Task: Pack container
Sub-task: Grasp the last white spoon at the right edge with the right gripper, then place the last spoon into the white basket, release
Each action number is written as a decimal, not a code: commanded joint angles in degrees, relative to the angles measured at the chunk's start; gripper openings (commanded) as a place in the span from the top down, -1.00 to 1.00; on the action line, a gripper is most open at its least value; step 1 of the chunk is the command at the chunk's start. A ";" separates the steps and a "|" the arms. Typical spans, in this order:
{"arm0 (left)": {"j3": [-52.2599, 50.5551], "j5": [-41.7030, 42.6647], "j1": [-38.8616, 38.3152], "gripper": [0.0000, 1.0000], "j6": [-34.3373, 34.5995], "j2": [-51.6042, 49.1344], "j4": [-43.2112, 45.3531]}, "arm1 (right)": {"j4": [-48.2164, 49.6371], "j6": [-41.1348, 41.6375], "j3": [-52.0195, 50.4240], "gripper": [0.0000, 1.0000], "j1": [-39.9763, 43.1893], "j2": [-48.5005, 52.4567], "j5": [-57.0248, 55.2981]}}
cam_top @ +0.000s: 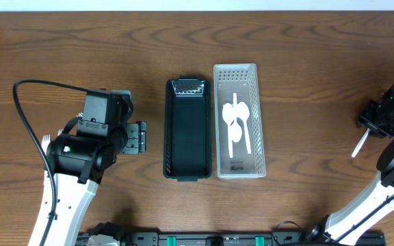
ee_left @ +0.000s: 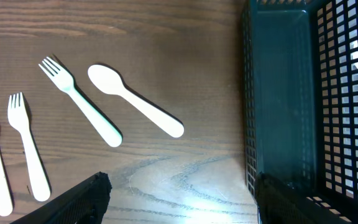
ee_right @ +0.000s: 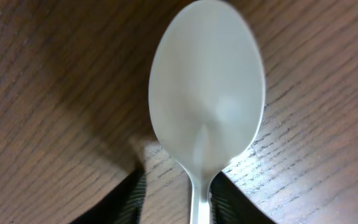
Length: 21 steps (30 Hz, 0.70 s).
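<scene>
A white plastic spoon (ee_right: 207, 93) lies face up on the wood at the far right; its handle (cam_top: 359, 145) sticks out from under my right gripper (cam_top: 376, 121). In the right wrist view my right gripper (ee_right: 179, 182) straddles the spoon's neck, partly open, with a gap on the left side. My left gripper (cam_top: 142, 137) is open and empty just left of the black basket (cam_top: 168, 130); its fingers (ee_left: 182, 199) hover over bare wood. The white basket (cam_top: 258, 116) holds a few white spoons (cam_top: 237, 123).
In the left wrist view a loose spoon (ee_left: 135, 102) and three white forks, among them one (ee_left: 79, 99) beside the spoon and another (ee_left: 27, 146) further left, lie on the table left of the black basket's wall (ee_left: 248, 93). A black cable (cam_top: 29, 116) loops by the left arm.
</scene>
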<state>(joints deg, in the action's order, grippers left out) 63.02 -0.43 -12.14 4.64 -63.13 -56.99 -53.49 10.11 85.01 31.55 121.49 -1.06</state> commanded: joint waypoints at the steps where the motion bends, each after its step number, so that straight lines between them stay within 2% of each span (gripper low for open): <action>1: 0.59 -0.48 0.24 -0.54 0.33 -0.20 -0.13 | -0.26 0.11 -0.42 0.43 0.09 2.38 -1.66; 6: 0.59 -0.48 0.24 -0.55 0.33 -0.20 -0.13 | -0.20 0.83 -0.42 0.67 0.09 2.38 -1.64; 9: 0.59 -0.48 0.24 -0.54 0.33 -0.20 -0.13 | -0.24 1.20 -0.39 0.95 -0.13 2.36 -1.62; 15: 0.59 -0.48 0.24 -0.54 0.33 -0.20 -0.15 | -0.72 1.18 -0.26 0.97 -2.71 0.26 -0.13; 21: 0.59 -0.48 0.24 -0.54 0.33 -0.20 -0.13 | -0.74 0.28 0.55 0.97 -11.45 -10.54 1.46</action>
<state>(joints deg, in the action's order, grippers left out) 63.02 -0.43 -12.14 4.64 -63.13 -56.99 -54.19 10.87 84.90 25.21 119.00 -1.45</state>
